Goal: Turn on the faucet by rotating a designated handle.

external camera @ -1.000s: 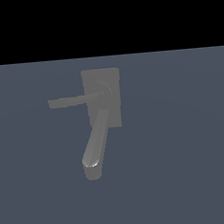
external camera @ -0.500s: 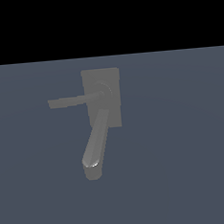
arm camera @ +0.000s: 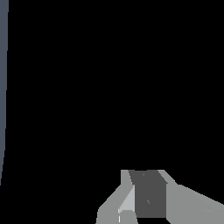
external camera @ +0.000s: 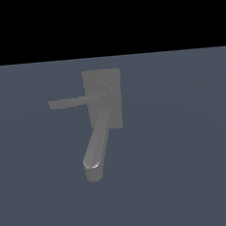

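Observation:
The grey faucet [external camera: 111,78] stands in the middle of the exterior view. It has a rectangular block body, and a thick round-ended spout [external camera: 97,146] slants down from it toward the camera. The handle [external camera: 71,102], a thin flat bar, runs from the round hub toward the exterior view's left, almost level. No arm or gripper shows in the exterior view. In the wrist view the gripper [arm camera: 142,176] shows, as pale fingers [arm camera: 192,205] with a darker face between them, against black. A small black gap shows between the fingers at the bottom edge. The faucet is out of the wrist view.
A flat slate-blue floor [external camera: 188,176] lies under and around the faucet, with black background above it. In the wrist view a thin strip of the same floor [arm camera: 3,65] shows at one edge.

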Tool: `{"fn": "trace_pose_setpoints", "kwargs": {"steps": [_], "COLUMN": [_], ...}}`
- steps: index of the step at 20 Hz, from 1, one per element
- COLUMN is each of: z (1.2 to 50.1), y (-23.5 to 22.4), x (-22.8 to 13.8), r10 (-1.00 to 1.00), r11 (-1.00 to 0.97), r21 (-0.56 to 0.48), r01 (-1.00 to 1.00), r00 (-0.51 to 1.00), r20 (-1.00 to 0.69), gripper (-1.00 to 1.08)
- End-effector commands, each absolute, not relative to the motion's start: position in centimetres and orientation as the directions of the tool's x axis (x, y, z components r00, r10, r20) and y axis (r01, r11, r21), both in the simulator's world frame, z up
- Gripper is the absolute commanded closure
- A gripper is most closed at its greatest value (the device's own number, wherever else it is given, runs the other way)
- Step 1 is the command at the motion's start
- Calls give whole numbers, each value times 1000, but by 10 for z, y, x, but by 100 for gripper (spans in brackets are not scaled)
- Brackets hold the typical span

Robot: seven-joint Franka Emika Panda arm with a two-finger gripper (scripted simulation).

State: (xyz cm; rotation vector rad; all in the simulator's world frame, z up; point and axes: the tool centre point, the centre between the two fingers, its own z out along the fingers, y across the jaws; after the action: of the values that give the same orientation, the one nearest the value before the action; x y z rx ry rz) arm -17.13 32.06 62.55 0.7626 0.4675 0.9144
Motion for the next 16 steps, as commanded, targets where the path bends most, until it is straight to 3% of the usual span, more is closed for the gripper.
{"fn": "trace_pose_setpoints", "kwargs": {"steps": [1, 9, 16], "z": [598, 491, 379], "y": [338, 369, 358], "x": [-157, -106, -64], "r10": [835, 736, 562], "r11": [457, 672, 826], "r21": [727, 610, 477], "r01": [-512, -421, -300], "r00": [529, 475, 389], "r20": [-152, -482, -730], "gripper": [108, 108, 108]}}
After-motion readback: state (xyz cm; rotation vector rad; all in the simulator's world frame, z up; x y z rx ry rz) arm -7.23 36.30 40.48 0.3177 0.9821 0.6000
